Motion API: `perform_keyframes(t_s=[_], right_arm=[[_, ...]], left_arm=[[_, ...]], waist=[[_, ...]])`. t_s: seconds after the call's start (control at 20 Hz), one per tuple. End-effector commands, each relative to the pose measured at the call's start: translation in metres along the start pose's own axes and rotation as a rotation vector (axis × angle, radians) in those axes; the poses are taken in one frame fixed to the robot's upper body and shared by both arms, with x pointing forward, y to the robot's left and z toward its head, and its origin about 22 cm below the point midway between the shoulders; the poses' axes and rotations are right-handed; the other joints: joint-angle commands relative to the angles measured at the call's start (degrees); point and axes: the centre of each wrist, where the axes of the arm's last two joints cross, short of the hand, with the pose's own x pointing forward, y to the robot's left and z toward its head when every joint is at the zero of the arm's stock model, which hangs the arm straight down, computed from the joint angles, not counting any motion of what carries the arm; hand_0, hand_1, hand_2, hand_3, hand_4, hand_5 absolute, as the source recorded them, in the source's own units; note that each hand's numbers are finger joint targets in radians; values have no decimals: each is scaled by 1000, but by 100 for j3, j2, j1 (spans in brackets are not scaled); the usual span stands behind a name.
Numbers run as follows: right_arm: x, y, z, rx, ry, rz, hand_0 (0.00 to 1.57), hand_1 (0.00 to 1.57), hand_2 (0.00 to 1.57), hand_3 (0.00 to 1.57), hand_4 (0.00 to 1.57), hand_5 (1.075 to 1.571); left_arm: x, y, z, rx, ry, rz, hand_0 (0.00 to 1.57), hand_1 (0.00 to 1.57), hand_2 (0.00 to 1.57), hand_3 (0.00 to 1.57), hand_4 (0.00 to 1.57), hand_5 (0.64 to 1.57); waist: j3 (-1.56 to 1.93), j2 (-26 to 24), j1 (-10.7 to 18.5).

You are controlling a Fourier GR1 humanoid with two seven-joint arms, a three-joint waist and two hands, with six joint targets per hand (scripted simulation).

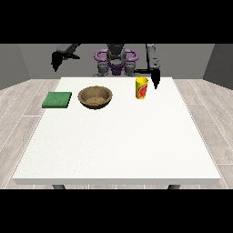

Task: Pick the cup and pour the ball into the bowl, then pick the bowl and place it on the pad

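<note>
Cup [142,87] stands just beside robot hand [155,81] at view's right; finger state unclear.

Upright yellow cup [142,87], brown bowl [95,97], green pad [57,99]

The robot's body [116,61] is small at the top of the view, a grey torso with a darker grey head block above it and purple ring-shaped parts curving out at each shoulder, with a purple patch low on the chest. Both arms are built of dark grey to black segments, the arm at the view's right [151,57] showing lighter grey bands along its length. Each arm ends in a black hand, one at the view's left [56,62] and one at the view's right [156,81].
</note>
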Motion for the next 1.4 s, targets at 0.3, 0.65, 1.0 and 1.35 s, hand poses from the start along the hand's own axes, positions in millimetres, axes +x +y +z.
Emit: perform_keyframes(t_s=[0.3,0.65,1.0,1.35], right_arm=[[-11,-10,-3,24,9,-16,0,0,0,0,0,1571],[7,-1,-20,55,-73,-22,0,0,0,0,0,1571],[-16,-25,-15,25,-71,11,0,0,0,0,0,1570],[9,-28,-27,36,-72,14,0,0,0,0,0,1570]], left_arm=[[-47,6,-9,25,-7,-50,0,0,0,0,0,1517],[-63,19,-11,64,-45,-43,0,0,0,0,0,1523],[-67,-14,0,-1,-115,-325,1245,1245,1571,1571,1329,1287],[-75,-23,17,40,-81,-399,1327,1327,1571,1571,1500,1241]], waist=[[0,96,-124],[-3,500,-336],[7,591,-297],[-2,459,-502]])
